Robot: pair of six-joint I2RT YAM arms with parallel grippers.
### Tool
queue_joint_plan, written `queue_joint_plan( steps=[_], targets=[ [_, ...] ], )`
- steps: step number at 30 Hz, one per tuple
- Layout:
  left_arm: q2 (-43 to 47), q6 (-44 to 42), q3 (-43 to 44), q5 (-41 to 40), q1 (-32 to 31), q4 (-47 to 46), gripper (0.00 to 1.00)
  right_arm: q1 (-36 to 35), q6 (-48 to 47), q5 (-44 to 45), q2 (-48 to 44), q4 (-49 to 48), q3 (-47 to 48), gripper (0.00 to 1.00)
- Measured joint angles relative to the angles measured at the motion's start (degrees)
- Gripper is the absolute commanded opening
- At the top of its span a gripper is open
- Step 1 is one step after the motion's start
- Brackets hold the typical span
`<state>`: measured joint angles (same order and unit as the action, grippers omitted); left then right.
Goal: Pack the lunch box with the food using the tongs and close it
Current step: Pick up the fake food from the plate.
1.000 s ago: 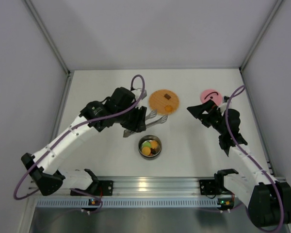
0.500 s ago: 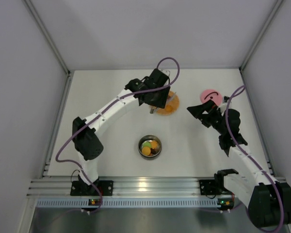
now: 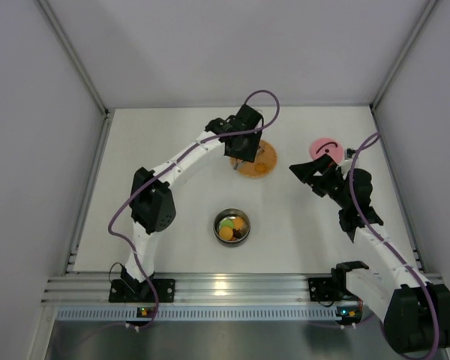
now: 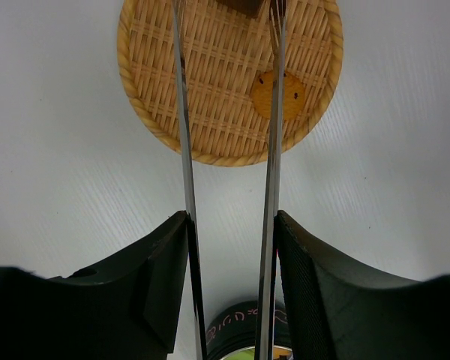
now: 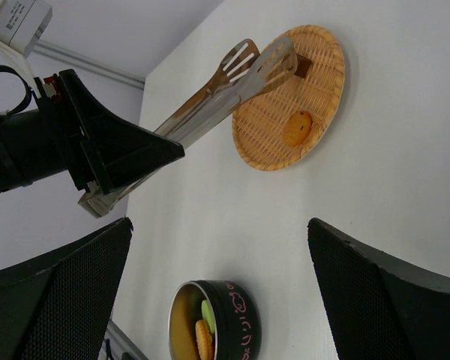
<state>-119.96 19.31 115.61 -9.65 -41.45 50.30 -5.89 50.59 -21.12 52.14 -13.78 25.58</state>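
Since a second ago my left gripper (image 4: 231,225) went from the small round steel lunch box (image 3: 217,225) to the flat orange-brown woven plate (image 4: 157,112) at its 1 o'clock, clenching slim silver metal tongs (image 4: 184,150), tips by a brown food piece (image 5: 303,66). My right gripper (image 3: 306,166) gapes beside the round pink lid (image 3: 324,147)

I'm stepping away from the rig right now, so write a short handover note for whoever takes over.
Left end effector: shut on the tongs, tips over the brown piece on the woven plate.
Right end effector: open, empty, near the pink lid.
Done: several food pieces are in the lunch box.
Left: brown piece and orange cookie on the plate go in; then the lid on.
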Motion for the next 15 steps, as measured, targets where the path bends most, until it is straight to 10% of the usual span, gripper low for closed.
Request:
queue_joint_plan(
  steps=[15],
  targets=[
    [-1.49, -4.44, 0.0, 1.22, -0.13, -3.72, 0.53, 0.0, 0.0, 0.0, 0.02, 0.04, 0.0, 0.99]
  ],
)
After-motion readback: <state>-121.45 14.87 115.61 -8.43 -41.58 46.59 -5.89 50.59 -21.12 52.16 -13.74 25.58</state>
